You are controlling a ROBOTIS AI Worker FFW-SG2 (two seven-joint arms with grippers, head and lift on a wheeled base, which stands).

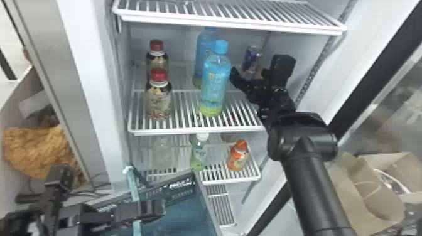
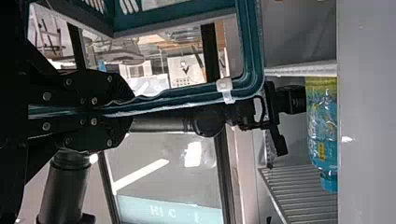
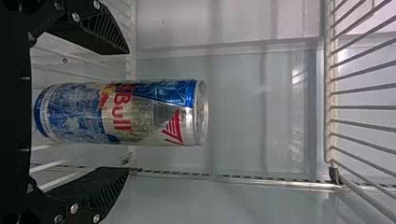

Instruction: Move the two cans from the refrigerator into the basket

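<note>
Right, by my read we're sitting mid-task, with at least one transfer outstanding. One can is standing upright in the refrigerator, toward the back right of the middle shelf. Right tool is straddling it in the wrist view: fingers spread, one per side, gap showing both sides, so nothing's being gripped there. Can't tell if they're sitting deep enough for a solid hold.

Left tool is clamping the handle of the basket, which is hanging in front of the lower shelf. So the receiving end is looking ready.

Second can: can't tell where it's sitting. Part of the basket is being blocked by the left arm, so I'm not counting that one as delivered.

For this can, everything from the grasp on is remaining: closing on it, lifting it off the wires, bringing it out past the front blue bottle, lowering it in, letting go. That bottle is standing near the likely exit path, so a wide swing would be risking a knock. Calling it partway, not finishing.
</note>
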